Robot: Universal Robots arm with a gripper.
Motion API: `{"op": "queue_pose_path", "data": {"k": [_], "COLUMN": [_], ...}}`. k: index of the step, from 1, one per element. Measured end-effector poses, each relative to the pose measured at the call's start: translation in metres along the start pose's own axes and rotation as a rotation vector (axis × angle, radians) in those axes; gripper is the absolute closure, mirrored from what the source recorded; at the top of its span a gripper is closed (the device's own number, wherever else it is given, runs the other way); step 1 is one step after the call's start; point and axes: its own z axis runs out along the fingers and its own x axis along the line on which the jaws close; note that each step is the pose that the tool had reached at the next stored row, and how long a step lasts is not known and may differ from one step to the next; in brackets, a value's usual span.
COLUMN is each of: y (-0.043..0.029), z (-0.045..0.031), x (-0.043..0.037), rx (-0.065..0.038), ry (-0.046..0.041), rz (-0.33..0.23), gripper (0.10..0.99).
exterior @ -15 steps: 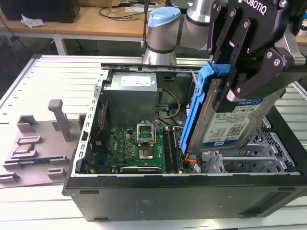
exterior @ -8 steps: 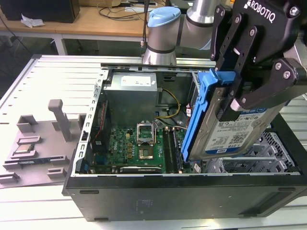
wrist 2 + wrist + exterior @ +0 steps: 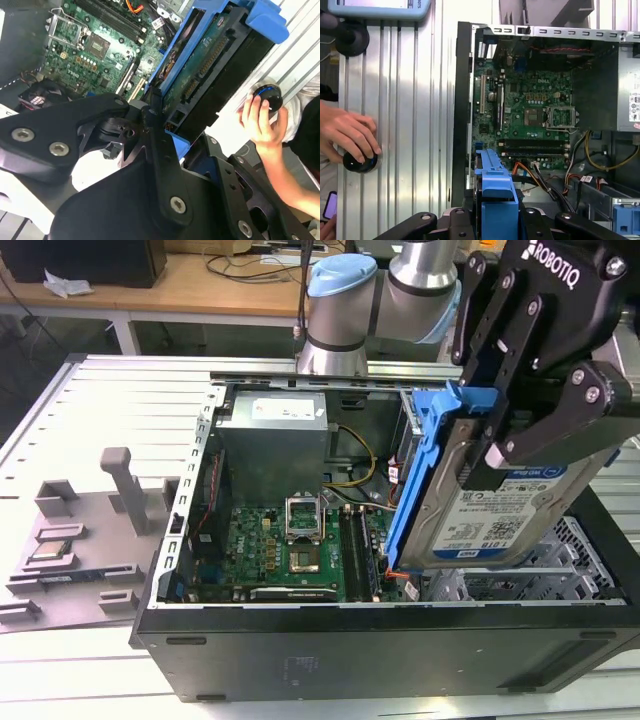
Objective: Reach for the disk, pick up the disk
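Above the open computer case [image 3: 380, 640], the claw [image 3: 500, 455] is clamped on the disk [image 3: 500, 520], its black fingers [image 3: 540, 435] pressed against the drive's labelled face and the blue bracket [image 3: 425, 455] that frames it. The disk is held clear of the case, tilted on edge, over the drive bay end of the case and above the green motherboard [image 3: 290, 550]. The grey power-supply box [image 3: 275, 435] sits at the far wall of the case, beyond the motherboard. In the second wrist view, the disk's circuit-board underside [image 3: 210, 55] faces the camera, with the bracket's blue end [image 3: 267, 17] projecting past it. In the first wrist view, the bracket [image 3: 495, 187] stands between the claw's links. Beside the case, on the ribbed metal desk [image 3: 410, 125], a person's hand [image 3: 345, 132] rests on a round black knob [image 3: 360, 161].
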Motion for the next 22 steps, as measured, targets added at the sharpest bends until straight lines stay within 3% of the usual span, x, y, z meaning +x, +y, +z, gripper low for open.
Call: {"op": "queue_pose_path", "data": {"k": [5,9,22], "y": [-0.0173,-0.0264,-0.0419], "z": [-0.0006,-0.0009,-0.0009], "x": [-0.0086,-0.0143,-0.0206], "rx": [0.0,0.0,0.0], "ry": [0.0001,0.0002,0.0002], "rz": [0.0,0.0,0.0], "gripper": [0.718,0.718,0.718]}}
